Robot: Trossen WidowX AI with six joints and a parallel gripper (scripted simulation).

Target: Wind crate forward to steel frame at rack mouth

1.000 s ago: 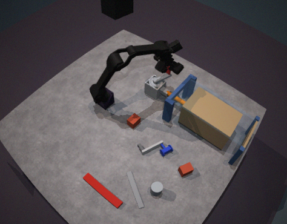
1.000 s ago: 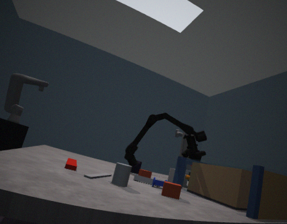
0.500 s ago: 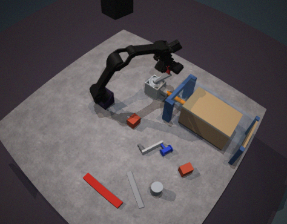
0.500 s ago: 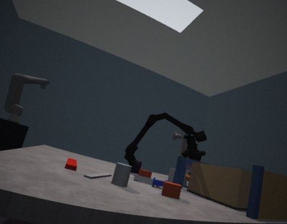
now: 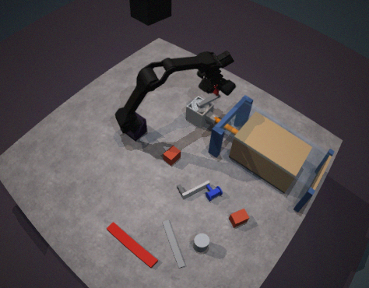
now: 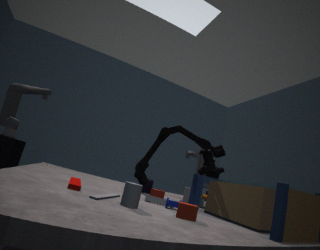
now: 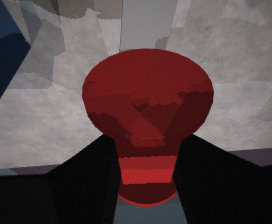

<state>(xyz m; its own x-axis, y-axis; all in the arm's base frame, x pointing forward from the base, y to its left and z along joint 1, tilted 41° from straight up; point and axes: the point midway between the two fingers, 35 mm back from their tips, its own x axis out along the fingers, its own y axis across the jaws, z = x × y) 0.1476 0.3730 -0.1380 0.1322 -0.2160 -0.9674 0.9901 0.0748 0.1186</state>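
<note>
The grey winch (image 5: 195, 114) stands in front of the rack, with the handle's pale arm (image 5: 209, 101) over its top. My gripper (image 5: 216, 91) (image 7: 143, 132) is shut on the handle's red knob (image 7: 148, 85), above and beside the winch; the fingers grip its narrow neck. The key in the hole is hidden. The tan crate (image 5: 275, 144) (image 6: 235, 201) sits flat inside the clear-panelled cubby. An orange strap (image 5: 226, 125) runs from the winch to the crate's front. A gap shows between crate and blue front frame (image 5: 216, 142) (image 6: 196, 190).
Red blocks (image 5: 172, 155) (image 5: 239, 218), a pale cranked tool (image 5: 196, 189) with a blue end (image 5: 214, 193), a red bar (image 5: 131, 244), a grey bar (image 5: 173, 244) and a grey cylinder (image 5: 202, 242) (image 6: 131, 195) lie or stand on the bench. A blue rear frame (image 5: 304, 200) (image 6: 279, 213) stands behind the crate.
</note>
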